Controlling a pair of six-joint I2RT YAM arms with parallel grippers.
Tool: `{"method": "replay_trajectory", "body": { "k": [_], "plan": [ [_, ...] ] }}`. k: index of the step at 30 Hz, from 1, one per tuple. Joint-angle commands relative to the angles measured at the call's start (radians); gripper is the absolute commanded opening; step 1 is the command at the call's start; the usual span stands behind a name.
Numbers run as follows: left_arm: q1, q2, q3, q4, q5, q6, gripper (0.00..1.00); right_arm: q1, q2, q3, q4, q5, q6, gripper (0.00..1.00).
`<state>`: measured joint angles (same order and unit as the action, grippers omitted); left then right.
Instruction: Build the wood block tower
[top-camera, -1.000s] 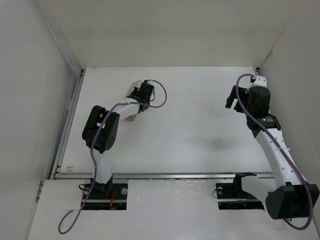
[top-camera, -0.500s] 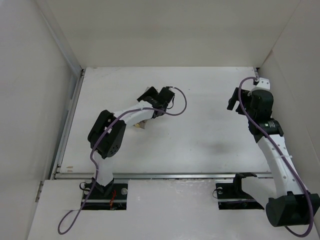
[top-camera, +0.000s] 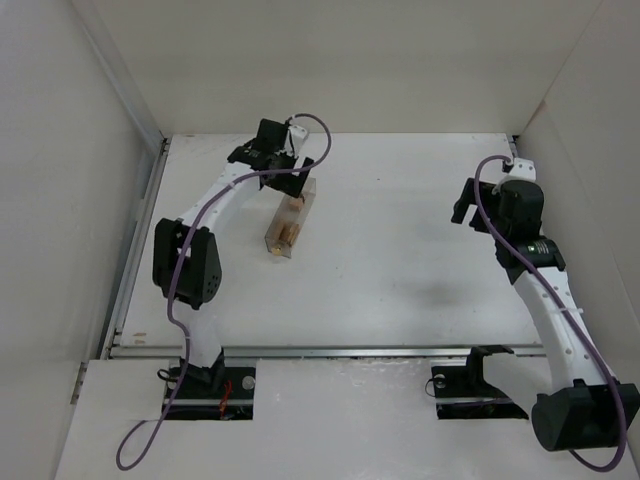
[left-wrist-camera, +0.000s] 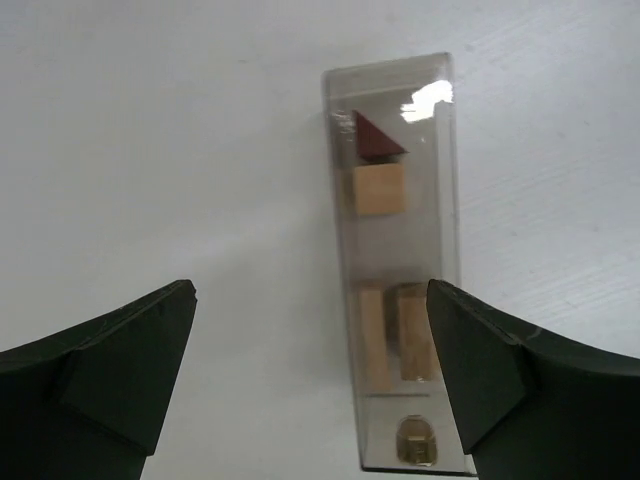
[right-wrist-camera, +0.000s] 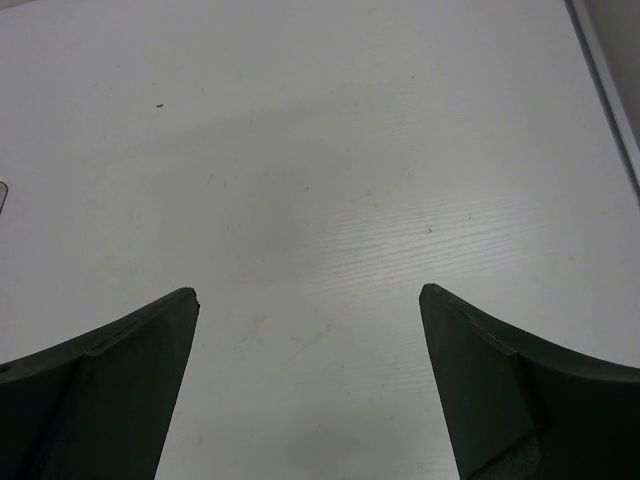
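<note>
In the top external view nothing is stacked: the clear box (top-camera: 290, 222) lies on the counter (top-camera: 400, 260) just beside the left tool (top-camera: 275, 165), with the right tool (top-camera: 462, 202) well apart. The left wrist view shows that tool spread wide, gripping nothing, and the wood blocks (left-wrist-camera: 378, 188) (1 dark red wedge, 1 tan cube, 2 tan bars) loose inside the box. The right wrist view shows its tool spread and empty too, so I judge all the stacking is left.

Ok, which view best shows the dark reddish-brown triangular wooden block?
Left wrist: the dark reddish-brown block is sharp inside the clear plastic box. Top external shows it too small to make out; right wrist misses it.
</note>
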<state>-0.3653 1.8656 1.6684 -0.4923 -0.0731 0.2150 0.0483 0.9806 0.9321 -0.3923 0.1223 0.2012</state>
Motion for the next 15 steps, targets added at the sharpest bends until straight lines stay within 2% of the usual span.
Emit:
{"method": "replay_trajectory", "body": {
  "k": [1, 6, 10, 11, 12, 14, 15],
  "plan": [
    [-0.040, 0.070, 0.033, -0.086, 0.197, -0.016, 1.00, 0.010, 0.016, 0.019, -0.022, -0.016, -0.009, 0.99],
    [-0.018, 0.116, 0.045, -0.101, 0.243, -0.025, 1.00, 0.010, 0.017, 0.028, -0.043, -0.016, -0.019, 0.99],
    [-0.009, 0.151, 0.054, -0.101, 0.210, -0.034, 1.00, 0.010, 0.007, 0.016, -0.043, -0.016, -0.019, 0.99],
    [-0.009, 0.161, 0.054, -0.112, 0.199, -0.043, 0.97, 0.010, 0.007, 0.016, -0.043, -0.016, -0.019, 0.99],
    [-0.009, 0.170, 0.066, -0.112, 0.199, -0.043, 0.92, 0.010, -0.002, 0.007, -0.043, -0.016, -0.019, 0.99],
    [-0.009, 0.179, 0.076, -0.124, 0.187, -0.052, 0.74, 0.010, -0.002, 0.007, -0.043, -0.007, -0.019, 0.99],
    [-0.009, 0.179, 0.076, -0.124, 0.187, -0.052, 0.59, 0.010, -0.002, 0.007, -0.043, -0.007, -0.019, 0.99]
  ]
}}
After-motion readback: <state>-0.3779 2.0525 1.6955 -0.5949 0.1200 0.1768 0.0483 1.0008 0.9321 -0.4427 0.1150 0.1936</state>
